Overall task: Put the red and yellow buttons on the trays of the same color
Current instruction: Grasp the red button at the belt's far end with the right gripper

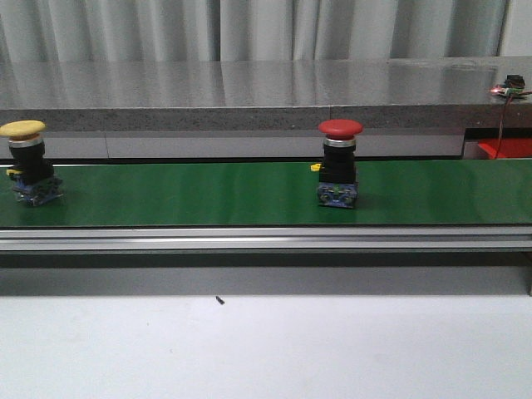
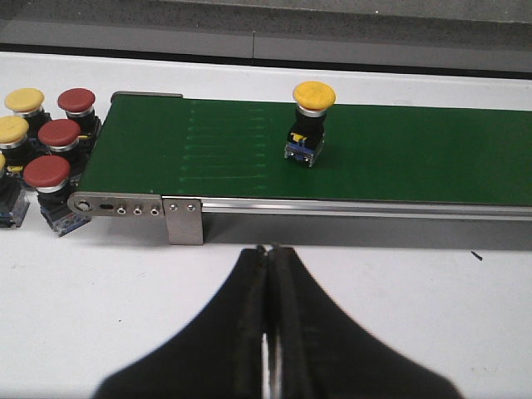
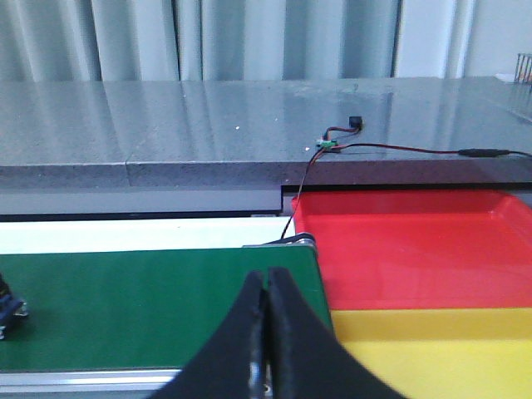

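Left gripper (image 2: 268,249) and right gripper (image 3: 266,274) — both closed, empty — hover beside the belt (image 1: 208,193); red tray (image 3: 416,249) and yellow tray (image 3: 449,353) hold nothing.

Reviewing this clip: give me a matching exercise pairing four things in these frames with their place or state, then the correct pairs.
Things:
1. yellow button
2. red button
3. left gripper
4. red tray

Place or state:
A. fingers closed, empty
B. beyond the belt's end
C. belt's left end in the front view
D. mid-belt in the front view

Pairs: 1-C, 2-D, 3-A, 4-B
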### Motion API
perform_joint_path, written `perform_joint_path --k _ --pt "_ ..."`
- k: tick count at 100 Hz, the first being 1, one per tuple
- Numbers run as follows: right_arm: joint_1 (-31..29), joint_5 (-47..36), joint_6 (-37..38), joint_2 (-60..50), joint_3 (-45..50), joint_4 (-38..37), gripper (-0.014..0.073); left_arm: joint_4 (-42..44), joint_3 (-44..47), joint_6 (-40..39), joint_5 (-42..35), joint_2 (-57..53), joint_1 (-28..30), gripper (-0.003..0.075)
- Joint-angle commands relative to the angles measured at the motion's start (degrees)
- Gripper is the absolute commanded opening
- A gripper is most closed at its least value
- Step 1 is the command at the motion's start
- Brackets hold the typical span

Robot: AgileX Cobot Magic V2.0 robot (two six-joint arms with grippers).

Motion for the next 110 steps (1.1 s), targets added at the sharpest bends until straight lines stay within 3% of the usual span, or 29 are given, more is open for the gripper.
perform_joint_path --k 1,35,50,62,79,84,91,110 --pt "1.2 -0.9 0.1 5.5 -4.7 0.4 -0.0066 -0.7 -1.3 0.0 -4.1 0.8 -0.4 -0.0020" --pt "6.7 5.4 0.1 28.5 -18.6 0.4 -0.0066 -0.7 -1.3 0.0 -4.1 0.8 -0.4 -0.0020" --pt "10.2 11.9 0.1 37.8 -27.8 0.5 -0.0054 -0.7 -1.3 0.0 -4.1 0.8 -0.4 -0.0020" --pt "13.0 16.8 0.1 45.2 -34.6 0.6 0.0091 -0.7 -1.3 0.0 -4.1 0.8 -0.4 -0.0020" --pt "15.4 22.2 0.1 54.0 -42.0 0.7 0.0508 -0.7 -1.3 0.0 -4.1 0.8 -0.4 -0.0020" --pt "15.8 24.4 -0.4 56.4 -44.1 0.7 0.0589 -0.7 -1.3 0.0 -4.1 0.8 -0.4 -0.0020" --pt "15.8 28.0 -1.2 59.7 -47.2 0.7 0.0630 -0.7 -1.3 0.0 -4.1 0.8 -0.4 -0.0020" --pt "15.8 35.9 -1.2 67.8 -55.0 2.6 0.0624 -0.7 -1.3 0.0 -4.1 0.8 -0.4 -0.0020"
